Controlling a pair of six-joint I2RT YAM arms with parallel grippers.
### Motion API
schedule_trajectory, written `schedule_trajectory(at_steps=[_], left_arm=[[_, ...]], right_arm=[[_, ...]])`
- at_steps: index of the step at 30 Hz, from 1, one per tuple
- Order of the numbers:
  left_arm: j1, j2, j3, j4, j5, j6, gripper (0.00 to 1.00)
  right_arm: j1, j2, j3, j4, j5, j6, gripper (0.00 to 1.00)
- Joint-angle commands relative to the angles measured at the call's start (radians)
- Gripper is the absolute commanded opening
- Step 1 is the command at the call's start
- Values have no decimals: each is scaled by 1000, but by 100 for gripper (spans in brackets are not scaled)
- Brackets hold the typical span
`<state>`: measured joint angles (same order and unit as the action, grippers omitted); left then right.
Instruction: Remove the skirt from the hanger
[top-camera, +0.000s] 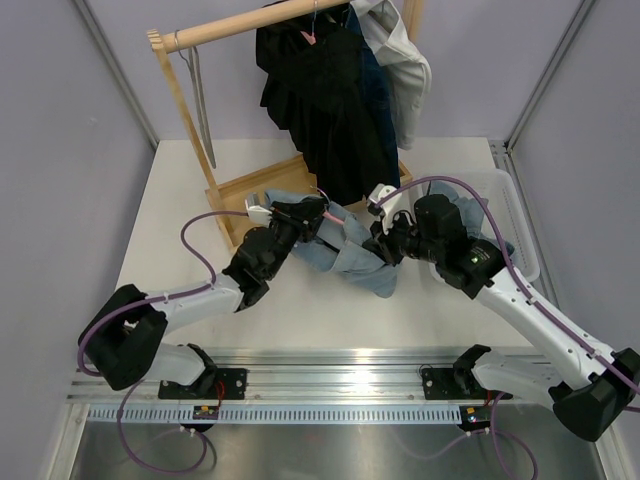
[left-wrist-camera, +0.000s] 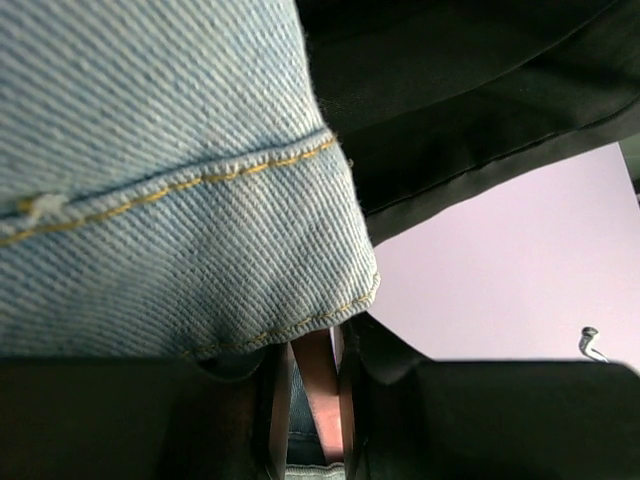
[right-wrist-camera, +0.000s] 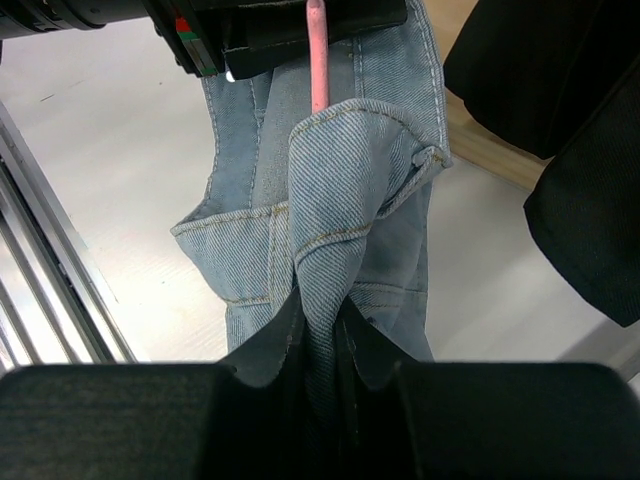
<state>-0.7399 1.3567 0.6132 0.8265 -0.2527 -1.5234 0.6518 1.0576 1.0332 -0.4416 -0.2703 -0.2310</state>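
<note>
- Top external view shows two arms meeting in the middle of the table (top-camera: 170, 230).
- The skirt (top-camera: 345, 258) is light blue denim. It is held bunched up above the table between the two arms, in front of the rack (top-camera: 250, 25).
- The hanger (right-wrist-camera: 317, 60) is pink. In the right wrist view it sticks down into the top of the skirt.
- The left gripper (left-wrist-camera: 312, 420) has its fingers pressed close on the pink hanger, so it is pinching it. One end of the skirt hangs right above those fingers and fills much of the left wrist view.
- The right gripper (right-wrist-camera: 320, 350) is squeezed tight on a fold of the skirt. The denim goes straight down between its two fingers.
- The two grippers are near each other, one at each end of the skirt.
- Dark clothes (top-camera: 320, 100) hang from the wooden bar of the rack, just behind the skirt. A pale jacket (top-camera: 400, 55) hangs beside them.
- The rack's wooden base (top-camera: 250, 185) sits on the table, behind the left gripper.
- A clear bin (top-camera: 520, 235) sits on the right side of the table, beside the right arm.
</note>
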Motion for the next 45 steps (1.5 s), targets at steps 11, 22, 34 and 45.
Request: schedule_trajectory(at_steps=[11, 22, 34, 45], left_arm=[[86, -206, -18, -131, 283, 331, 0], [120, -258, 174, -624, 940, 861, 0], [51, -203, 217, -655, 1118, 887, 0], [37, -168, 209, -581, 1095, 818, 0]], right_arm=[[3, -84, 129, -184, -118, -302, 96], [-3, -67, 235, -563, -558, -767, 95], [17, 51, 182, -51, -420, -195, 72], [69, 79, 114, 103, -205, -1, 65]])
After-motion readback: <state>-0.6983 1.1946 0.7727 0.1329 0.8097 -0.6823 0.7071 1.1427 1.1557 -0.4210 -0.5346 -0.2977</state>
